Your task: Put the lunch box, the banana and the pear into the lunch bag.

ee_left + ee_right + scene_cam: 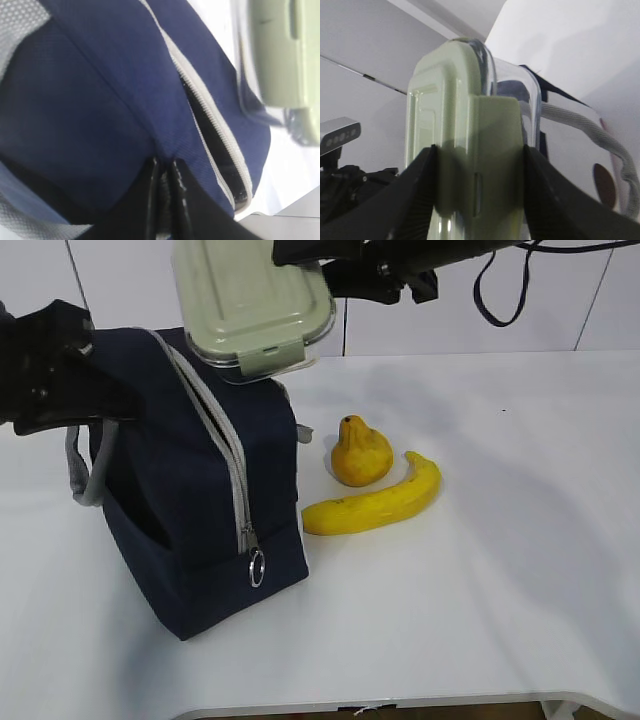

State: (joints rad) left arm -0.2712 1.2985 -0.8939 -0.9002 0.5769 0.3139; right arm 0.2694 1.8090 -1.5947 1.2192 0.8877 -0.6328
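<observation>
**Lowering lunch box into lunch bag**

Standing nearest the exterior camera: navy lunch bag (pixel 200 490), upright on white table (pixel 480 590), grey zipper (pixel 225 450) parted along the top, ring pull (pixel 257 568) hanging low on the front face. Resting just right of the bag: pear (pixel 361 452), with banana (pixel 375 502) lying in front of it and not quite touching it.

Hovering above the bag's rear top corner: lunch box (pixel 250 305), sage-green lid facing the camera, tilted. Gripping it across its depth: right gripper (pixel 479 195), fingers clenched on the box at the lid clip. Pinching a fold of bag fabric beside the zipper: left gripper (pixel 164 172), fingers pressed tight on the cloth.

Judged procedure for the step in hand:
- Pulling the pinched fabric outward, widening the narrow opening.
- Aligning the box's long axis with the zipper line.
- Leading in with one narrow end, avoiding the grey handles (pixel 85 475).
- Releasing only after seating the box inside.
</observation>
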